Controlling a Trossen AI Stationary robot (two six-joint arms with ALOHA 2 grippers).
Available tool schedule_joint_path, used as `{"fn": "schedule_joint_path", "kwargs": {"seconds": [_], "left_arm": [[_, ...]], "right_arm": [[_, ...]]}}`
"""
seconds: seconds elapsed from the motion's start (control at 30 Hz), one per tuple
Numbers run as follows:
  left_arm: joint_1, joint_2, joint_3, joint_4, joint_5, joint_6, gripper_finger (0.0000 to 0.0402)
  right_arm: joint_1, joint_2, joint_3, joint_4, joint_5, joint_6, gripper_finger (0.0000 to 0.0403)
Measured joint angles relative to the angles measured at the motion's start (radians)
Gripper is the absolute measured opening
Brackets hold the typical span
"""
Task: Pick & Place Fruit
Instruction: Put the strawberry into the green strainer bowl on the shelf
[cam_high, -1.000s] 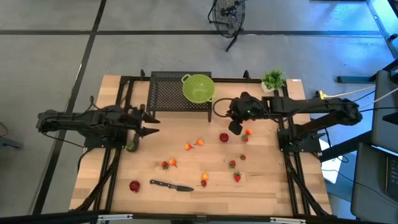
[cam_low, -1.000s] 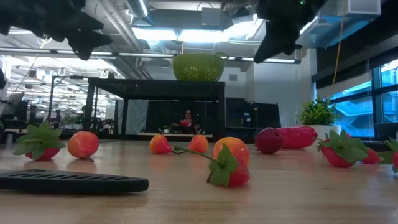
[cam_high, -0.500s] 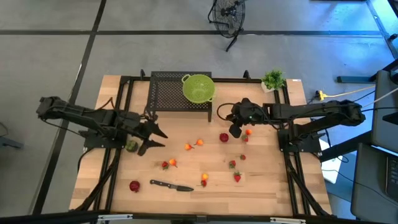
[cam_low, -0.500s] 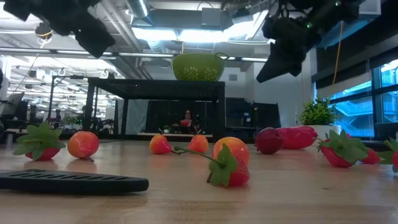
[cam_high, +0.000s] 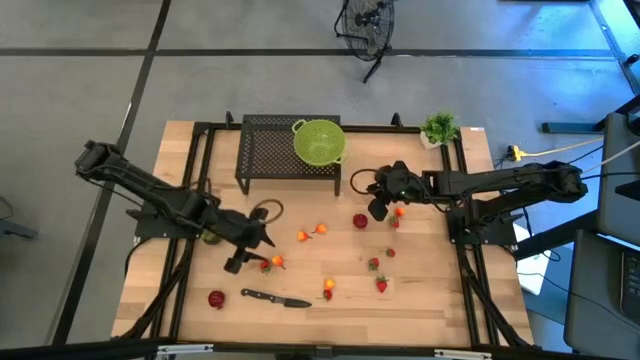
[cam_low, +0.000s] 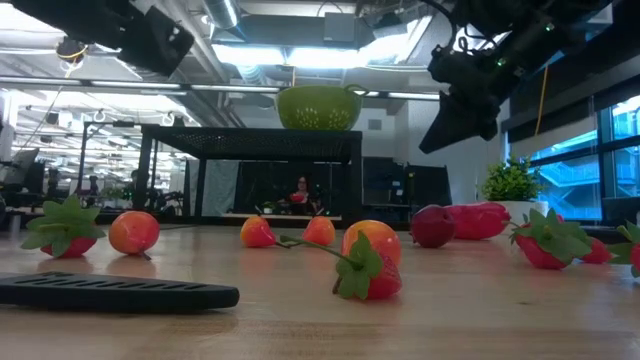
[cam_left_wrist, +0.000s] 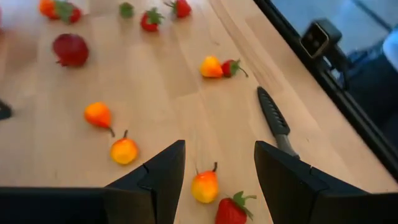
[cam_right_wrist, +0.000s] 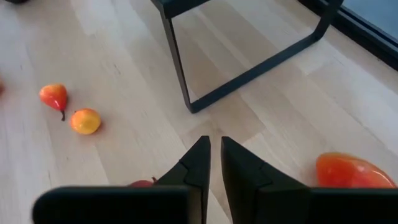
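Note:
Small fruit lies scattered on the wooden table (cam_high: 430, 300): red strawberries, orange-yellow pieces and a round dark red one (cam_high: 360, 221). My left gripper (cam_high: 252, 252) hangs open above an orange-yellow piece (cam_left_wrist: 205, 186) and a strawberry (cam_left_wrist: 233, 210), which lie just ahead of its fingers; it touches neither. My right gripper (cam_high: 379, 210) hovers shut and empty between the dark red fruit and a glossy orange-red piece (cam_right_wrist: 354, 171), above the table in the low view (cam_low: 440, 135). A dark green round fruit (cam_high: 211, 236) rests on the table near the left arm's base.
A lime-green handled bowl (cam_high: 319, 140) stands on a black mesh rack (cam_high: 270, 150) at the table's far edge. A black-handled knife (cam_high: 275, 298) lies near the front edge. A small potted plant (cam_high: 438, 128) stands at the far right.
My left gripper has swung from the table's left side toward the middle and the near edge, coming over the orange-yellow piece and strawberry, and has turned on the way. My right gripper has sunk toward the table beside the dark red fruit. No fruit has moved.

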Motion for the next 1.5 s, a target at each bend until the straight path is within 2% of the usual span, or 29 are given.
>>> {"fn": "schedule_joint_path", "kwargs": {"seconds": [0.2,0.6,0.73,0.93,1.03,1.2,1.5], "left_arm": [[-0.067,0.101,0.035,-0.076,-0.057,0.088,0.0188],[-0.096,0.228,0.035,-0.066,-0.02,0.118,0.0188],[-0.095,0.27,0.035,-0.085,-0.049,0.02,0.0194],[-0.094,0.332,0.034,-0.166,-0.039,-0.081,0.0214],[-0.094,0.349,0.034,-0.152,-0.039,-0.085,0.0225],[-0.094,0.352,0.034,-0.125,-0.038,-0.007,0.0233],[-0.094,0.355,0.034,-0.115,-0.038,0.015,0.0233]], "right_arm": [[0.0,0.0,0.0,0.004,-0.003,0.005,0.0027],[0.001,0.0,0.0,0.062,-0.007,0.005,0.0012],[0.001,0.0,0.0,0.079,-0.032,0.005,0.0008],[0.0,0.0,0.0,0.083,-0.032,0.005,0.0013],[0.0,0.0,0.0,0.086,-0.032,0.005,0.0019],[0.0,0.0,0.0,0.085,-0.032,0.005,0.0021],[0.0,0.0,0.001,0.085,-0.032,0.004,0.0004]]}}
